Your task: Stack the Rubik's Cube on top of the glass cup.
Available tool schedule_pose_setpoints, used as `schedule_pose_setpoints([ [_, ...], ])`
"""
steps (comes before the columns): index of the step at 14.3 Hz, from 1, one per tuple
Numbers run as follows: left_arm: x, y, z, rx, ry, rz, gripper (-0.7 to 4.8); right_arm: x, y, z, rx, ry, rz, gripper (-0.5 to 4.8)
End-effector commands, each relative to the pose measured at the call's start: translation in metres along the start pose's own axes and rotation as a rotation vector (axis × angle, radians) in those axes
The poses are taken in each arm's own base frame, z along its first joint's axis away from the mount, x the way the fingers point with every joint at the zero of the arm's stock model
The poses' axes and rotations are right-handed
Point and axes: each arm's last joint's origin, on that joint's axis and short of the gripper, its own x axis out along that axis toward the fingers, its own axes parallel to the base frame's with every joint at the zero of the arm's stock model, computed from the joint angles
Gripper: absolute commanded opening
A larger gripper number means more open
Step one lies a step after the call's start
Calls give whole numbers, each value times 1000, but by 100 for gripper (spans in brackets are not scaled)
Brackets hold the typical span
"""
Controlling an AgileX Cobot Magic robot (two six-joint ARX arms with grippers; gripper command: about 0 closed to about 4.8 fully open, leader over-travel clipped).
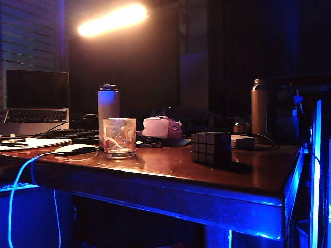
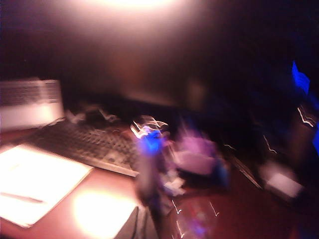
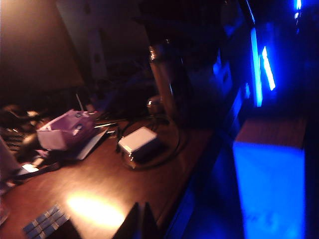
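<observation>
While the front edge of the wooden table point(image 1: 170, 181) glows blue nearest the exterior camera, the two task things stand just behind it, well apart from each other. The glass cup point(image 1: 119, 137) is upright toward the left, clear with pinkish-red swirls showing through, and a white computer mouse point(image 1: 76, 149) lies just beside it. The Rubik's Cube point(image 1: 211, 148) sits on the tabletop to the right of the middle — dark, its black grid lines plain, nothing on top of it or of the cup.

Neither arm shows in the exterior view. The right gripper point(image 3: 139, 221) appears only in its own wrist view as two dark fingertips pressed together, hanging over the lit wood near the cube's bluish stickers. The left gripper point(image 2: 141, 224) is a dark blur at the edge of its wrist view, above the table near a bright patch; I cannot tell how its fingers stand.

Farther back, a white bottle with a dark cap point(image 1: 108, 106) stands behind the cup, and a pinkish box-like bundle point(image 1: 161, 127) lies near the middle. A small flat grey box point(image 1: 242, 141) with a cable rests behind the cube, a tall brown metal bottle point(image 1: 259, 107) beyond it. At far left lie a notepad point(image 1: 32, 143), a black keyboard point(image 1: 70, 135) and — farthest — an open laptop point(image 1: 36, 103).
</observation>
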Motion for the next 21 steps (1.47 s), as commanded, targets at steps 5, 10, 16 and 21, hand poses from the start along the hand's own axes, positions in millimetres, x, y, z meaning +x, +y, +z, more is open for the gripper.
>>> schedule_pose_setpoints([
  [5,89,12,69,111,403,-218,-4,91,45,84,-269,181,229,-1],
  [10,88,8,68,80,405,-352,-4,182,72,107,-271,530,442,-1],
  [16,101,4,51,55,506,-415,-4,204,92,67,-403,803,598,-1],
  [21,103,-7,45,80,552,-469,-4,219,106,29,-429,919,604,9],
])
